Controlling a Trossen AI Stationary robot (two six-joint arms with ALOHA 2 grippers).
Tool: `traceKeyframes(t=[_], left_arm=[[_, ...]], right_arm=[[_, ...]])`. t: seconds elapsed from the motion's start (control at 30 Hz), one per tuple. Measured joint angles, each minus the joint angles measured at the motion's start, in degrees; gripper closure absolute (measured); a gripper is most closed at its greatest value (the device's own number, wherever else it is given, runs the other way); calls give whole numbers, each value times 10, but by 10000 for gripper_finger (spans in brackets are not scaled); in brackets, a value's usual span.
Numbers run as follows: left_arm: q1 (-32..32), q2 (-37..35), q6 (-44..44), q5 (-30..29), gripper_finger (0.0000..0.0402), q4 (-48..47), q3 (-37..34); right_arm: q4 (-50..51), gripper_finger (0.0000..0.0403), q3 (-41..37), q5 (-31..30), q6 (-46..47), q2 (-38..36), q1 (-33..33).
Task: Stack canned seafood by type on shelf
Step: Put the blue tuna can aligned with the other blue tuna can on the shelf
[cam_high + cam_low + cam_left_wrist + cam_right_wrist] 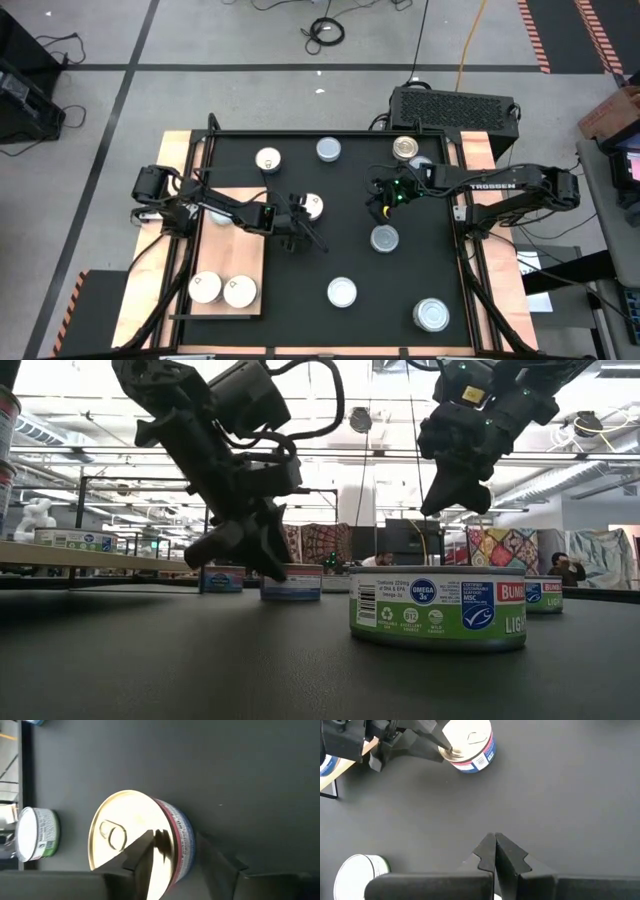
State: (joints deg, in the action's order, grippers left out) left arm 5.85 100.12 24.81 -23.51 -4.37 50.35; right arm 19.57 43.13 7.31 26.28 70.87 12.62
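Left pincer [303, 213] partly hides tin [314, 204] (label cropped).

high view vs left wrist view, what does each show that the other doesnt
Only the high view shows the wooden shelf with two white-topped cans on it, the right gripper over the black mat, and the other cans scattered around.

Only the left wrist view shows the pull tab on the cream-topped can and its red and blue label.

Both show the left gripper at that cream-topped can, one of its fingers across the lid.
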Motion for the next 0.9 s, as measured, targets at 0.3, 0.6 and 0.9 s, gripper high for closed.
traceKeyframes(t=[0.3,0.6,0.9], left_arm=[[0,0,-4,-29,392,-2,1],[12,-21,0,-59,400,-15,-2],[43,-82,0,-86,401,-53,-2]], right_arm=[[0,403,0,0,-1,0,0],[0,403,0,0,0,0,0],[0,403,0,0,1,0,0]])
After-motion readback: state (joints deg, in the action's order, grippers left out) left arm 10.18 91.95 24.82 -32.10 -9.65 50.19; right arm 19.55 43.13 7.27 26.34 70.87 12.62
